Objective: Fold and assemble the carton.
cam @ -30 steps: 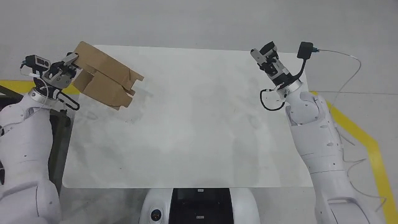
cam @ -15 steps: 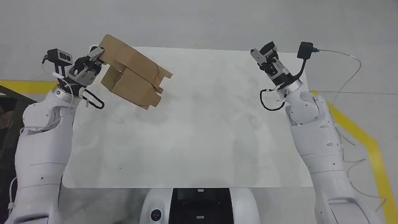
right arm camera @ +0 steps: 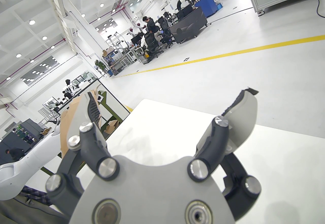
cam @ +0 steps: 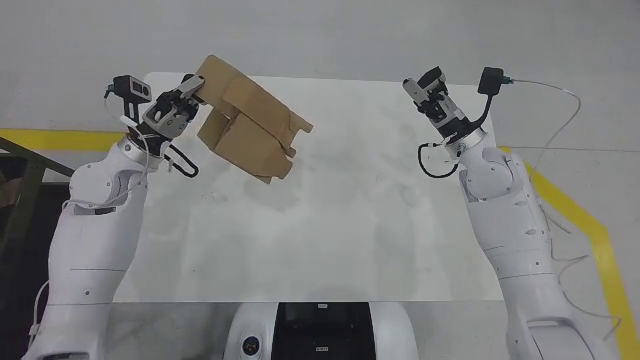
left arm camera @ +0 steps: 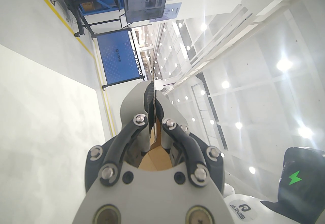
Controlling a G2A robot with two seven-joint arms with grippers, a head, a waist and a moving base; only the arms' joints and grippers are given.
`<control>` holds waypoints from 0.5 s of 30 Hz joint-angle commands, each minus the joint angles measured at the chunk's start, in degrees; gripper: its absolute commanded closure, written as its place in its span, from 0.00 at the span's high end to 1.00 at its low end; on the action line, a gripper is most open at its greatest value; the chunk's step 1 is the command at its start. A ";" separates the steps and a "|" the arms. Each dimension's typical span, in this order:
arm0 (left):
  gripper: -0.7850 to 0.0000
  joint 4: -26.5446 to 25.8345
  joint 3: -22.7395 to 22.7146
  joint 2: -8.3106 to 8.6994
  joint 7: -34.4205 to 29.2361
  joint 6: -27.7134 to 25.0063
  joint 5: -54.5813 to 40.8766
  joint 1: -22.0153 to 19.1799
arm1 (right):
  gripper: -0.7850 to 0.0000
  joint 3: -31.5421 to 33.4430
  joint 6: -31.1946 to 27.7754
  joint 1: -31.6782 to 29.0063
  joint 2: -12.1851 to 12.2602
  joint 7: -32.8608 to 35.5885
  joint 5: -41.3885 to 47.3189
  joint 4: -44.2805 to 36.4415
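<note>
The top camera sits high on the robot and looks straight down, far enough off to take in the whole desk [cam: 350, 220]; the left wrist camera rides close behind the left gripper [left arm camera: 153, 94], rolled sideways, facing along the jaws past the desk's edge up to the hall ceiling [left arm camera: 254, 70], with the carton [left arm camera: 155, 156] nipped right before it; the right wrist camera sits behind the right gripper [right arm camera: 168, 93], facing low across the desk's corner to the hall floor [right arm camera: 254, 70]; desk and carton show there and from above.
</note>
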 commanded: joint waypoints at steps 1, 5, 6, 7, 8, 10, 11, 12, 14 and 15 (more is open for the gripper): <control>0.00 0.00 0.00 0.00 0.01 0.00 -0.02 0.00 | 1.00 0.00 0.00 0.00 0.00 0.00 0.00 0.00; 0.00 0.00 0.00 0.00 0.01 0.00 -0.02 0.00 | 1.00 0.00 0.00 0.00 0.00 0.00 0.00 0.00; 0.00 0.00 0.00 0.00 0.01 0.00 -0.02 0.00 | 1.00 0.00 0.00 0.00 0.00 0.00 0.00 0.00; 0.00 0.00 0.00 0.00 0.01 0.00 -0.02 0.00 | 1.00 0.00 0.00 0.00 0.00 0.00 0.00 0.00; 0.00 0.00 0.00 0.00 0.01 0.00 -0.02 0.00 | 1.00 -0.01 0.69 -0.31 0.00 0.10 0.15 0.02; 0.00 -0.10 -0.08 -0.04 1.11 0.16 0.34 0.32 | 1.00 -0.67 2.19 -0.55 -0.03 3.06 3.19 -0.12; 0.00 -0.32 -0.18 -0.10 2.39 -0.03 0.78 0.72 | 1.00 -0.89 2.56 -0.37 0.01 5.30 5.23 -0.08; 0.00 -0.49 -0.19 -0.20 3.61 -0.46 0.96 1.11 | 1.00 -1.12 2.78 -0.20 0.05 7.89 7.83 0.10; 0.00 -0.40 0.15 -0.42 5.03 -1.22 0.64 1.60 | 1.00 -1.52 3.10 0.22 0.20 13.51 13.08 0.15; 0.00 -0.04 0.39 -0.52 5.38 -1.58 0.33 1.66 | 1.00 -1.77 3.39 0.25 0.29 16.45 15.71 0.00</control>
